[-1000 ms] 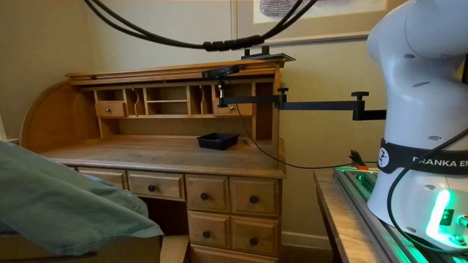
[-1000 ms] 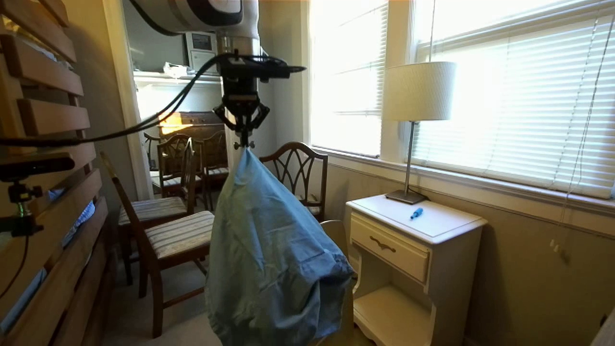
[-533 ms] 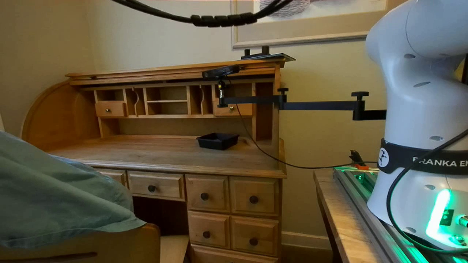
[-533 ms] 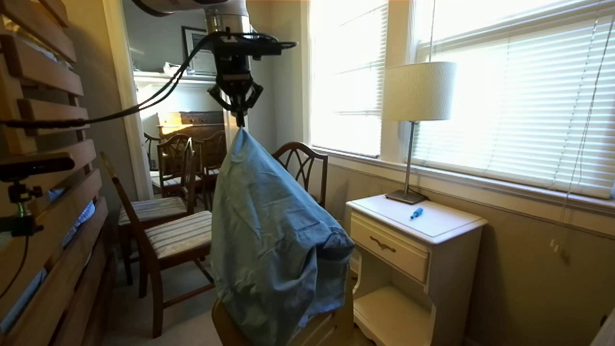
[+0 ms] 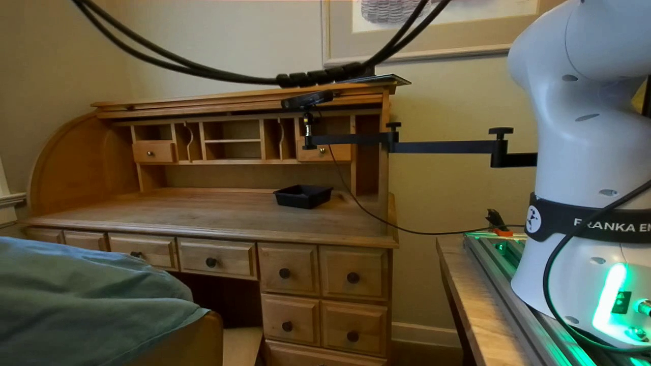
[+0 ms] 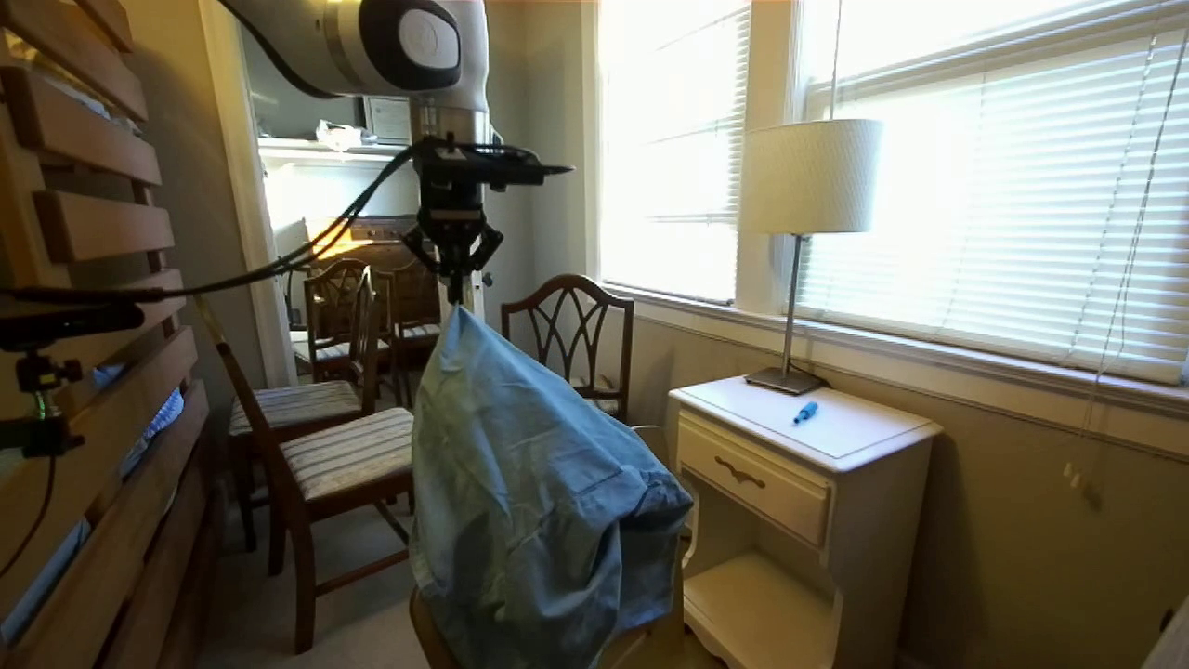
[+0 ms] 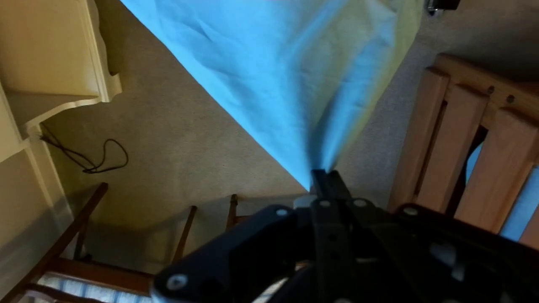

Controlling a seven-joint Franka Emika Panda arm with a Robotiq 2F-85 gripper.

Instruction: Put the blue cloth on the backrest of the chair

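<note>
Wrist view shows the blue cloth [image 7: 278, 71] drawn to one corner, with the end effector [image 7: 325, 173] clamped on it. In both exterior views the rest of the cloth spreads over the chair backrest [image 5: 196, 338], hiding most of it. Done well, I'd judge, the step means easing the pinched corner down across the backrest with some slack, so nothing drags off, and letting go only once the weight hangs there. Mind the nightstand [image 6: 873, 432] beside the backrest.
</note>
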